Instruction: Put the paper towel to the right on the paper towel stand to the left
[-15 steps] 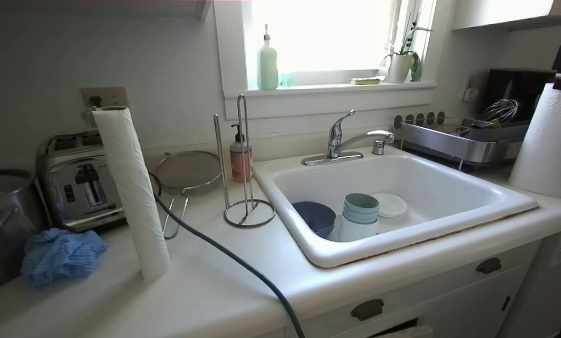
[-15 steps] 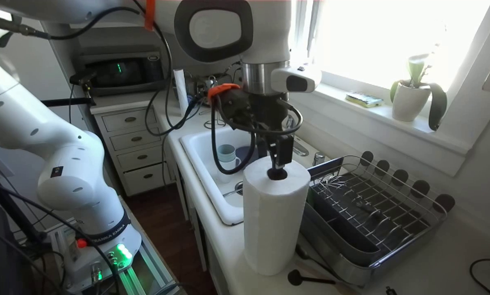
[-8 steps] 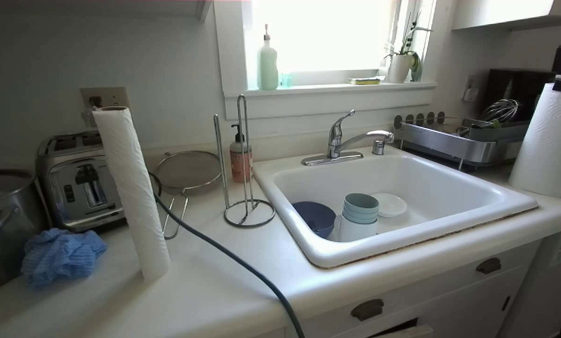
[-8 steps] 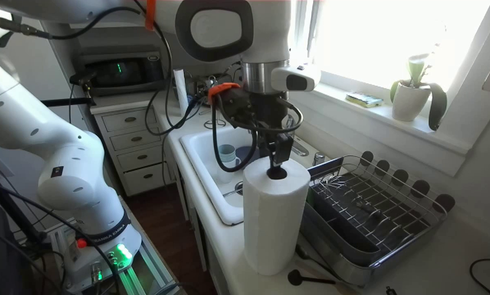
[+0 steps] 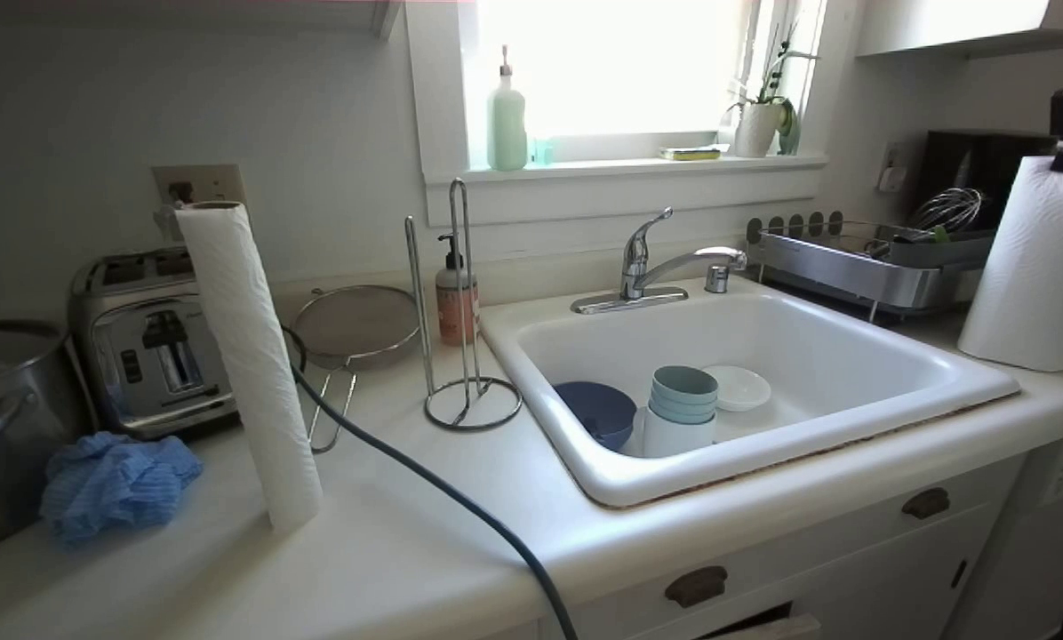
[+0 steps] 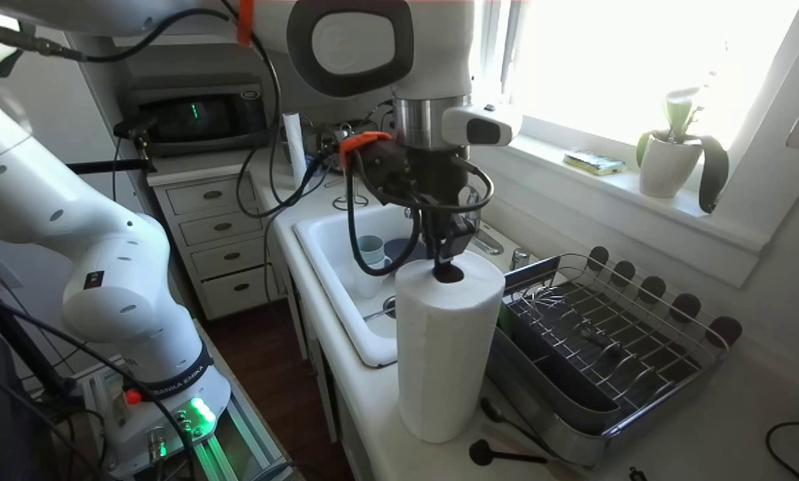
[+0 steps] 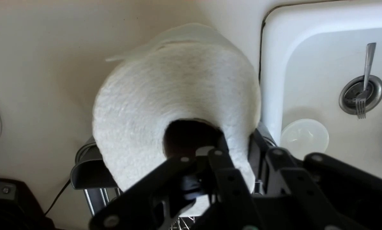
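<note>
Paper towel (image 6: 445, 364) | beside sink (image 5: 807, 434) | counter (image 7: 50, 80) below, contact unclear | bright window (image 5: 620, 67)

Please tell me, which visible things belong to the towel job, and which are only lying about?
For the job:
thick paper towel roll
claw, clamped on that roll
wire stand, no roll on it

Among things lying about:
slim white roll
toaster
blue cloth
strainer
dish rack
</note>
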Available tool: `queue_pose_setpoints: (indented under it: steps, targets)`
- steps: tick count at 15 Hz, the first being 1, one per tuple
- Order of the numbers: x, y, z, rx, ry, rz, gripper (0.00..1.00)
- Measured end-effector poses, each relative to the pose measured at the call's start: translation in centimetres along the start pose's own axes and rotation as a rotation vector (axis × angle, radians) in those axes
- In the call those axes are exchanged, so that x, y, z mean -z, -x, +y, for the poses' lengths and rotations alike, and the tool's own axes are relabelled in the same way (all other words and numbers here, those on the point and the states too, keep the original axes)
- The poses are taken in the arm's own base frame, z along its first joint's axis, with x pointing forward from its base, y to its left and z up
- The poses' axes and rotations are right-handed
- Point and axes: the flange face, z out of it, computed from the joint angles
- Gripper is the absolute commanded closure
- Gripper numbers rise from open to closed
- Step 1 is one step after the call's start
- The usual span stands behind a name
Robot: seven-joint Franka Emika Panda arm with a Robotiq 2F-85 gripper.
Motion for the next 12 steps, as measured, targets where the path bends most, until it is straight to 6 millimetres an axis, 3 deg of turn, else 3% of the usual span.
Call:
queue_pose_setpoints:
  steps: [1, 3, 6, 9, 12]
  targets:
    - [0.1, 0.0, 0.0, -0.001, -0.002, -0.002, 0.99]
    - [1.0, 0.1, 0.0, 0.0, -0.002, -0.002, 0.97]
    - [3.9, 0.3, -0.4, 0.01, 0.003, 0.015, 0.96]
    - [8.5, 0.9, -2.1, 0.084, 0.013, 0.064, 0.96]
    - [13.9, 2.1, -5.8, 0.228, 0.024, 0.125, 0.96]
